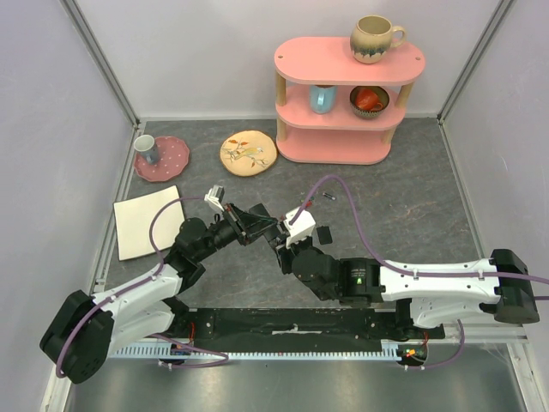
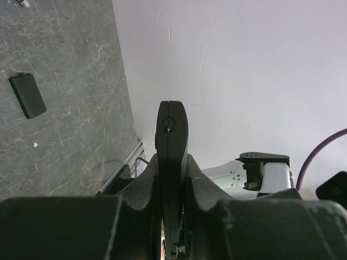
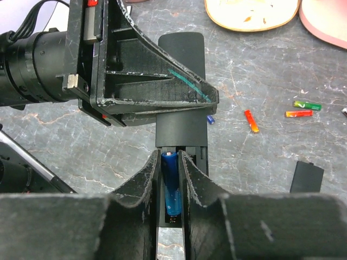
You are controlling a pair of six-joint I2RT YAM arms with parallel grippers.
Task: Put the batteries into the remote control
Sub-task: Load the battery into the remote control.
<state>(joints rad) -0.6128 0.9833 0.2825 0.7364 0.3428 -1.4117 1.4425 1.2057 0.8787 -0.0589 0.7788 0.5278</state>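
Note:
My left gripper is shut on the remote control, a long slim black bar gripped by its edges and held off the table. In the right wrist view the remote lies lengthwise with its battery bay uncovered. A blue battery lies in that bay. My right gripper straddles it, its fingers standing just off the cell's sides. Loose batteries lie on the table to the right: a small blue one, two red-orange ones and a green one. In the top view both grippers meet mid-table.
A small black cover piece lies right of the remote. At the back stand a pink shelf with mugs, a yellow plate and a pink plate with a cup. A white square lies at the left.

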